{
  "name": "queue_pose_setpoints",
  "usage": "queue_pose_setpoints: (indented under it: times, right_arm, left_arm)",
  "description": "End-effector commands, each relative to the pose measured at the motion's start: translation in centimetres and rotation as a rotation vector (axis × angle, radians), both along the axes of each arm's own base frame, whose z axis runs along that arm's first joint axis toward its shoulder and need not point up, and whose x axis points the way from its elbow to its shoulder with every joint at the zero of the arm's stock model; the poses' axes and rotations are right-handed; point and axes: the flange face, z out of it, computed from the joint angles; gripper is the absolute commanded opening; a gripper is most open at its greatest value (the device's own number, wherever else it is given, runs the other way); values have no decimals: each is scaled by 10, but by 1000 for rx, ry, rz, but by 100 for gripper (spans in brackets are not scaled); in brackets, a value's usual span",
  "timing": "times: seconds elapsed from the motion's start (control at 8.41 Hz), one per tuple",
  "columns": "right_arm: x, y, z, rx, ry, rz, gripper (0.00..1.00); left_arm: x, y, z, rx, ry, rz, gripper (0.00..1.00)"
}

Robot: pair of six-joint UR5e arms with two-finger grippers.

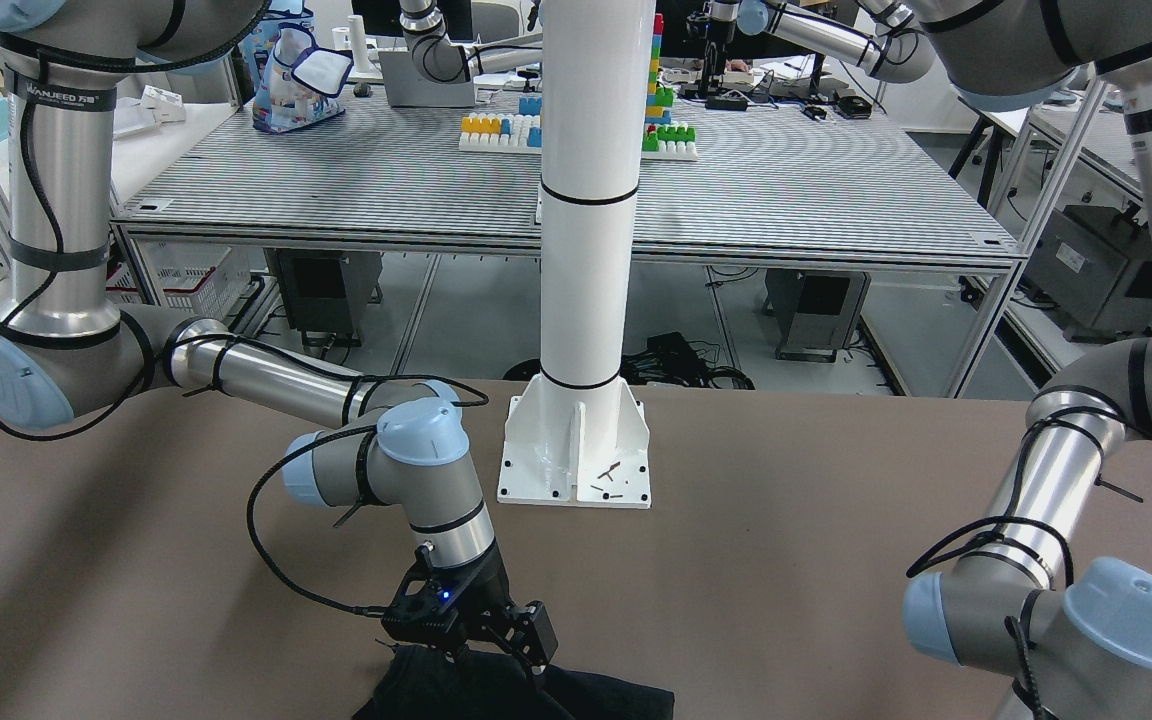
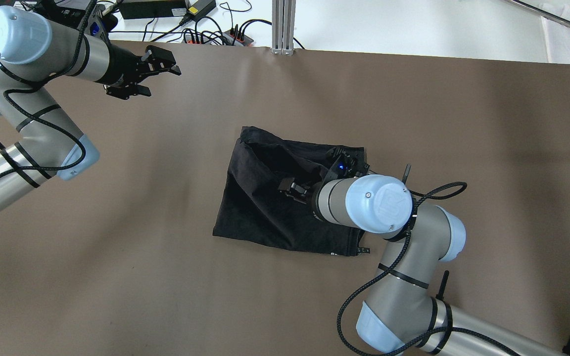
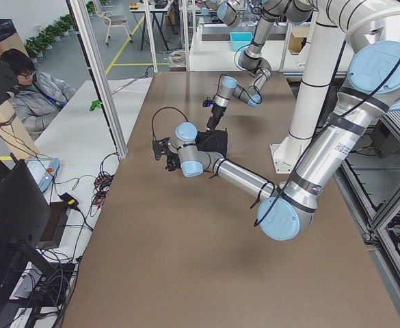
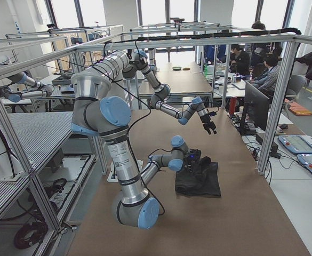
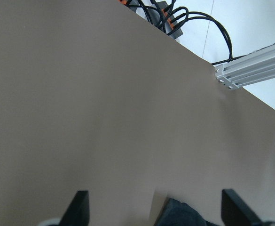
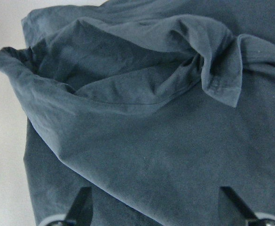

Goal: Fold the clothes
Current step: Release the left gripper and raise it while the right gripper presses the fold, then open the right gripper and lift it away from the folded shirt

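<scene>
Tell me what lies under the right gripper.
The black garment lies under the right gripper, bunched into a loose fold beneath its open fingers. The table under that fabric is covered.

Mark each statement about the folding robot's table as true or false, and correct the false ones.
1. The black garment lies neatly flat. False: it is rumpled, with folds bunched on top.
2. The right gripper is open over the garment. True.
3. The left gripper grips a garment corner. False: it is open, over bare table, apart from the garment.
4. A white pillar stands on the table. True.
</scene>
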Motion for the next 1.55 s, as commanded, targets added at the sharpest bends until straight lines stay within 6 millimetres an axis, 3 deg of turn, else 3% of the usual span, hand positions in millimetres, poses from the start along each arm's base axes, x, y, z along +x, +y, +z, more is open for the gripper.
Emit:
queue_pose_setpoints:
  times: [0.0, 0.24, 0.36, 0.59, 0.71, 0.83, 0.95, 1.07, 1.19, 1.31, 1.43]
  right_arm:
    - [-45, -8, 1, 37, 94, -46, 94]
    - [-36, -38, 13, 91, 156, -45, 94]
    - [-37, -58, 30, 87, 195, -36, 94]
    - [-47, -111, 45, 91, 254, -2, 94]
    - [-40, -148, 63, 97, 267, 31, 94]
    - [-7, -193, 78, 123, 324, 43, 94]
    - [43, -240, 97, 130, 377, 47, 94]
    - [88, -271, 112, 138, 411, 33, 94]
    - [120, -290, 120, 158, 438, 8, 94]
    - [138, -299, 120, 169, 442, -3, 94]
    - [137, -299, 113, 166, 427, -5, 94]
  left_arm:
    - [-9, -6, 6, -3, -8, 1, 100]
    - [-6, -9, 14, -11, -19, 5, 100]
    - [-5, -10, 15, -13, -21, 5, 100]
    - [-5, -9, 16, -11, -20, 5, 100]
    - [-5, -8, 16, -9, -18, 5, 100]
    - [-5, -8, 17, -10, -17, 4, 100]
    - [-5, -8, 20, -14, -20, 4, 100]
    - [-5, -8, 20, -14, -19, 6, 100]
    - [-6, -8, 19, -13, -18, 4, 100]
    - [-6, -8, 19, -13, -18, 4, 100]
    - [-6, -9, 16, -10, -17, 4, 100]
